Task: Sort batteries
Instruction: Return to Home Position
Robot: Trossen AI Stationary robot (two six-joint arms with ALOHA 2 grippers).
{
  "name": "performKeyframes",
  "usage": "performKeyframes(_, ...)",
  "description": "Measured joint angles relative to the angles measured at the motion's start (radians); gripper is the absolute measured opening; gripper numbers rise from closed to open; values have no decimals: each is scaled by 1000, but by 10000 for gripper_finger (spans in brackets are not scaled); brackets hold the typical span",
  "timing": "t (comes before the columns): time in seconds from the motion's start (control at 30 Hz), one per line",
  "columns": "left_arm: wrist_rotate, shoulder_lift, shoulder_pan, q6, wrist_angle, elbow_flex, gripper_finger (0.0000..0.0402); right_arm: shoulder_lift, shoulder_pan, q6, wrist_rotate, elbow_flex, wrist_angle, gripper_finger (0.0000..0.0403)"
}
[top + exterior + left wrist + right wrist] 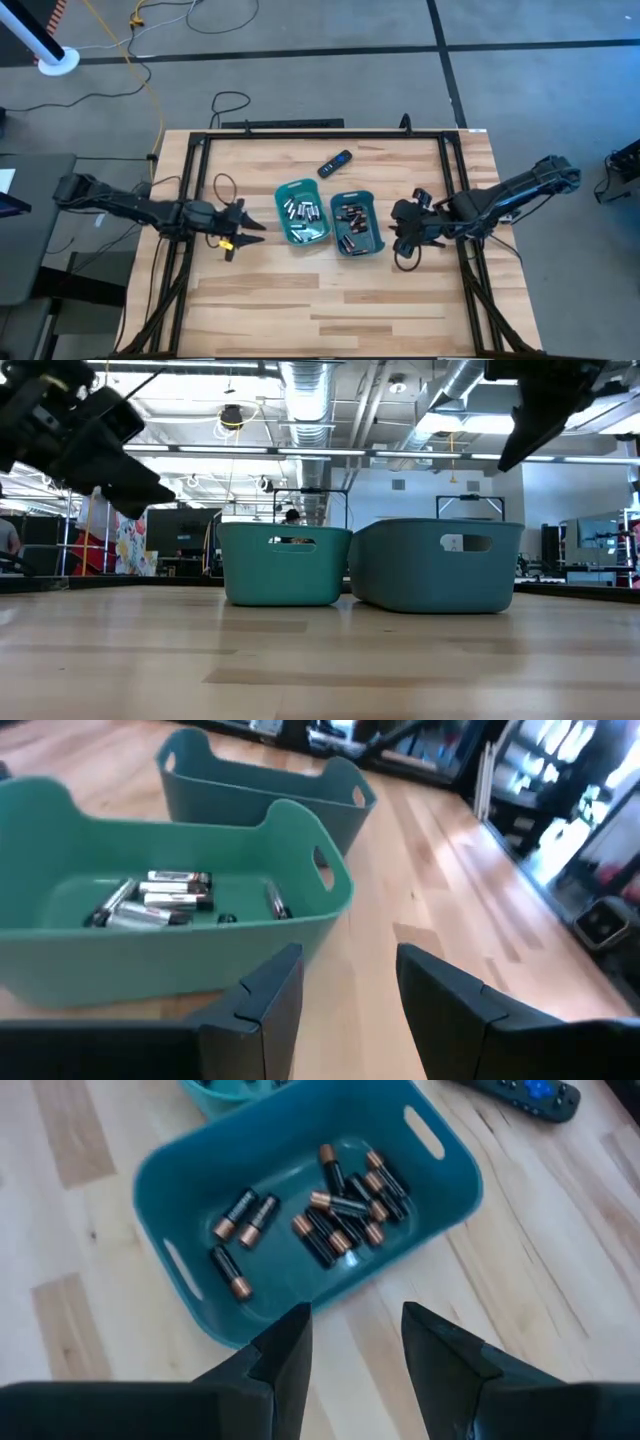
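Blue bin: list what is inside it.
Copper-and-black batteries lie in the blue bin: a heap toward one end, three loose ones apart. Nothing silver shows. Whatever lies beneath the heap is covered.

Remote [520, 1092], beyond right gripper [355, 1318] jaws: cropped by frame edge. Green bin [200, 935], ahead of left gripper [348, 960] jaws: one end cropped. Batteries [303, 212] in high view: too small to count.
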Motion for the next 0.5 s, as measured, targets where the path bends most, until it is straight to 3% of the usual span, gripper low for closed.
performKeyframes(0.17, -5, -150, 6, -4, 113, -117, 158, -8, 0, -3, 0, 0, 22, 172)
performKeyframes(0.33, -13, -292, 7, 60, 6, -111, 158, -10, 5, -1, 0, 0, 25, 172)
performKeyframes(0.5, -21, -427, 8, 71, -1, -112, 158, -9, 4, 1, 0, 0, 33, 172)
